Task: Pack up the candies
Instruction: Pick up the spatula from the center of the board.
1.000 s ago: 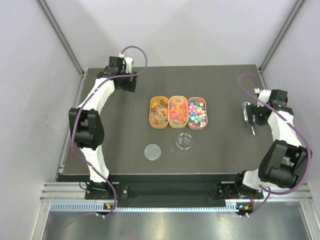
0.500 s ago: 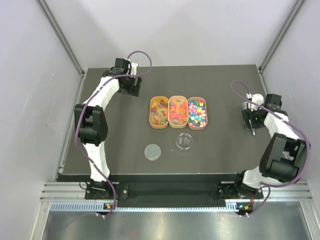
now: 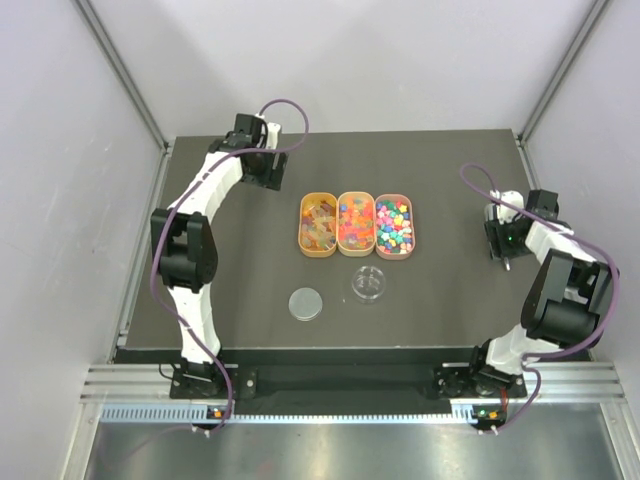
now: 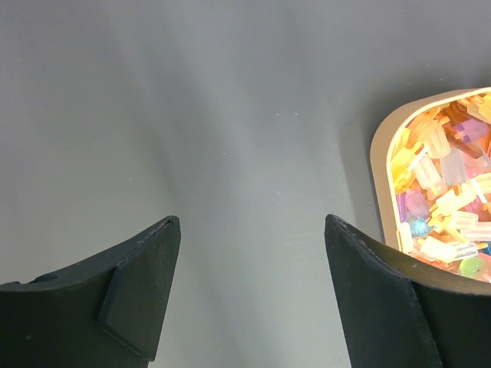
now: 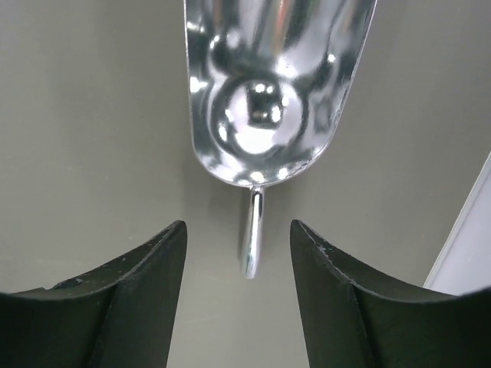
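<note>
The candies fill three orange oval trays in the middle of the table: amber gummies (image 3: pixel 319 224), orange and red pieces (image 3: pixel 355 222), and mixed bright pieces (image 3: pixel 394 225). My left gripper (image 3: pixel 264 172) is open and empty at the far left, over bare table. Its wrist view (image 4: pixel 252 222) shows the corner of one tray (image 4: pixel 381 146) with pale candies (image 4: pixel 441 192) at the right edge. My right gripper (image 3: pixel 505 248) is open at the right side. In its wrist view (image 5: pixel 238 226) the jaws stand either side of the handle (image 5: pixel 252 241) of a shiny metal scoop (image 5: pixel 272 100), not touching it.
A small clear round dish (image 3: pixel 368 284) sits in front of the trays, and its lid (image 3: pixel 305 303) lies to its left. The table's right edge (image 5: pixel 468 230) is close beside the scoop. Grey walls surround the table.
My right gripper has moved a little nearer and turned over the scoop. My left gripper has shifted slightly right, toward the trays. The trays, dish and lid have not moved.
</note>
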Robot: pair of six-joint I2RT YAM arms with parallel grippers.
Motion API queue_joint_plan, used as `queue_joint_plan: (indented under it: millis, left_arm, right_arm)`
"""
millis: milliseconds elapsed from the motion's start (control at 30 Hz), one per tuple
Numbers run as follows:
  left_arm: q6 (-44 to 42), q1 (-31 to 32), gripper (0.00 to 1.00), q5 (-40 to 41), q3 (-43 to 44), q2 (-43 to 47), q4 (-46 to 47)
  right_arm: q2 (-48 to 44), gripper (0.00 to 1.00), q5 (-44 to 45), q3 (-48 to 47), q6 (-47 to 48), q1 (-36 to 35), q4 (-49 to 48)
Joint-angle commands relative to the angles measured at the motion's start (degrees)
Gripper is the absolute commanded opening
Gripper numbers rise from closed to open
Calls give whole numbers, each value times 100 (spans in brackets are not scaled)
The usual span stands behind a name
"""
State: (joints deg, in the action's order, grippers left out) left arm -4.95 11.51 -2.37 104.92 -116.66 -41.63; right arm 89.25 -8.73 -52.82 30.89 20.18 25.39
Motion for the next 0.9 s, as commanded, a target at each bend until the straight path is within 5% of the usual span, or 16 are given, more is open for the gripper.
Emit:
queue_joint_plan:
  millis: [0, 300, 533, 633, 867]
  left_arm:
    - [-59, 36, 80, 52, 291, -49, -38]
    - [-76, 141, 80, 79, 415, -137, -74]
    - [-67, 220, 80, 79, 572, -216, -47]
    - [-24, 220, 80, 0, 879, -208, -4]
    - [477, 203, 81, -2387, 855, 468, 1435]
  right_arm:
    - [57, 54, -32, 131, -5, 82, -324]
    - [92, 43, 91, 395, 4, 108, -552]
    - [-223, 0, 275, 185, 39, 144, -343]
    - [-722, 0, 214, -270, 433, 65, 262]
    - [-1103, 0, -287, -2275, 2227, -1322, 2337]
